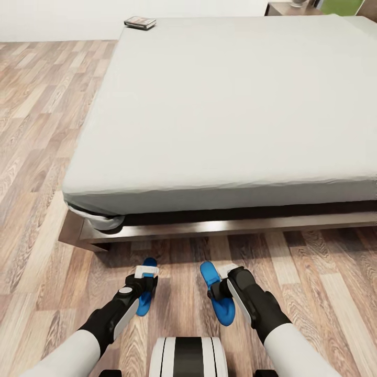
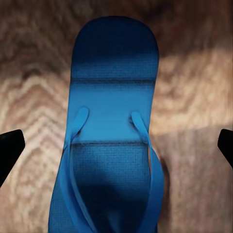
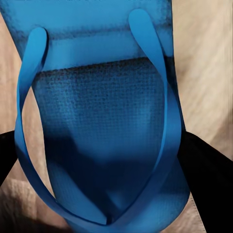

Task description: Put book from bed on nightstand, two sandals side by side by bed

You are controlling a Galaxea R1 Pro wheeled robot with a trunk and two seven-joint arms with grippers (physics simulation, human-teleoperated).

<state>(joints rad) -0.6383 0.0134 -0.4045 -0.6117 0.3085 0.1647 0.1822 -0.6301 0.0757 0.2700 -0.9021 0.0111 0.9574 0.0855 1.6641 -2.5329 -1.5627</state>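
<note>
Two arms are seen with white upper sleeves that give way to glossy black forearm housings set with pale grey panels. The left gripper (image 1: 146, 272) is capped by a white bracket and a round grey disc at the wrist; the right gripper (image 1: 226, 272) is similarly black and white. A white trunk section with a broad black central band is visible between the arms.

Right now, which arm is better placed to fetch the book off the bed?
Left, probably. The book lies at the bed's far left corner; the left jaws stand open over a floor sandal, while the right jaws grip the other sandal.
</note>
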